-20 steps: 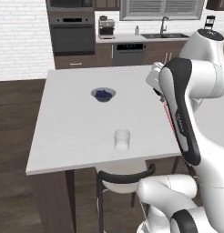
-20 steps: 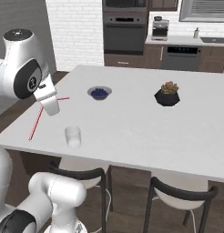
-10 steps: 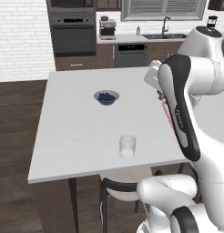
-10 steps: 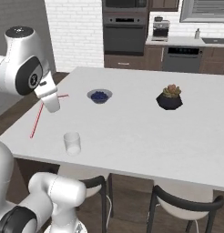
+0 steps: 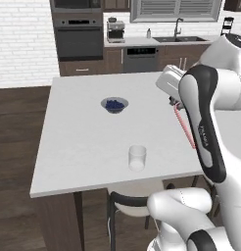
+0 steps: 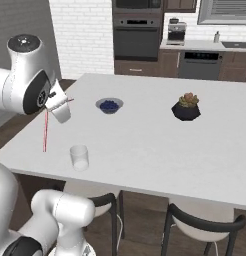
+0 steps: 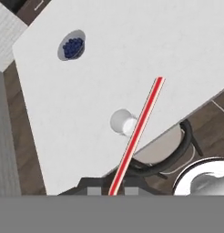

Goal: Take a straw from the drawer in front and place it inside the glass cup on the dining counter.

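Hand view, jaws pinching one straw (image 7: 137, 129), one glass cup (image 7: 122, 121), one berry bowl (image 7: 71, 45)

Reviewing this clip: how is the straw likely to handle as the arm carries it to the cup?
The straw looks straight below the shut tool, so probably stiff enough. It is very thin, so likely light. Gripped at one end, its free tip may sway, making the cup harder to hit.

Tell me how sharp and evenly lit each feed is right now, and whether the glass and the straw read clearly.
Left base view: soft, even light; glass cup faint against the white dining counter, slight shadow. Right base view: equally flat; straw thin but distinct below the gripper. Hand view: straw crisp, crossing the cup's blurry pale rim; no glare.
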